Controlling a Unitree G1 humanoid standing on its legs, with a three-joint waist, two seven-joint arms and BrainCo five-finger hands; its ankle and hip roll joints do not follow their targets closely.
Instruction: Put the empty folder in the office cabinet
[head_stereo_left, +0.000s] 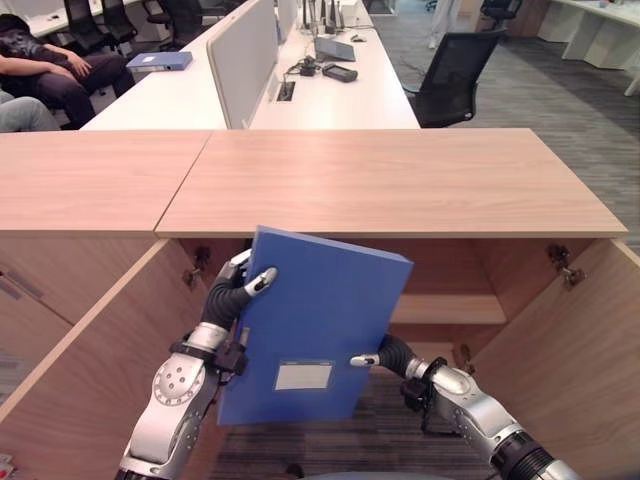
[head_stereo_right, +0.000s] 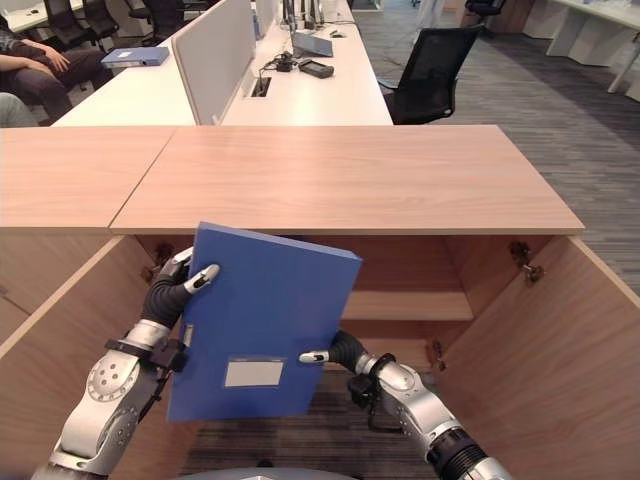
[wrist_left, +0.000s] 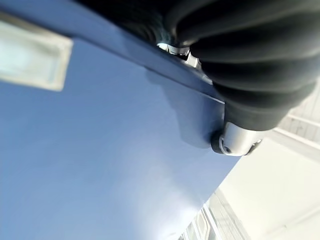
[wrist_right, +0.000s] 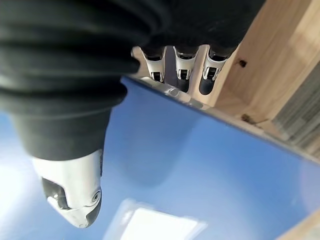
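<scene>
Only the fingers of my left hand are closed on the folder (head_stereo_left: 318, 325); my right hand is still open at this moment. On the left hand (head_stereo_left: 232, 296) the thumb lies over the blue front near the upper left corner and the other fingers go behind the edge; on the right hand (head_stereo_left: 385, 354) the thumb is over the front near the lower right side and the fingers (wrist_right: 181, 70) reach behind, as the right wrist view shows. I hold the folder in the air in front of the open cabinet (head_stereo_left: 390, 180), standing on its short side with the long axis nearly upright, only a little tilted so that the top leans to my right. Its flat face looks at me and its white label (head_stereo_left: 303, 375) sits low. The opening lies straight behind the folder, away from me, and the shelf (head_stereo_left: 450, 308) inside shows to the right, on the side of my right hand. I judge the coming move as a change of grip: my right hand closes on the folder and my left hand lets go. The cabinet top hangs just above the folder's upper edge, so this edge could catch there. Both doors (head_stereo_left: 575, 350) stand open at the sides.
</scene>
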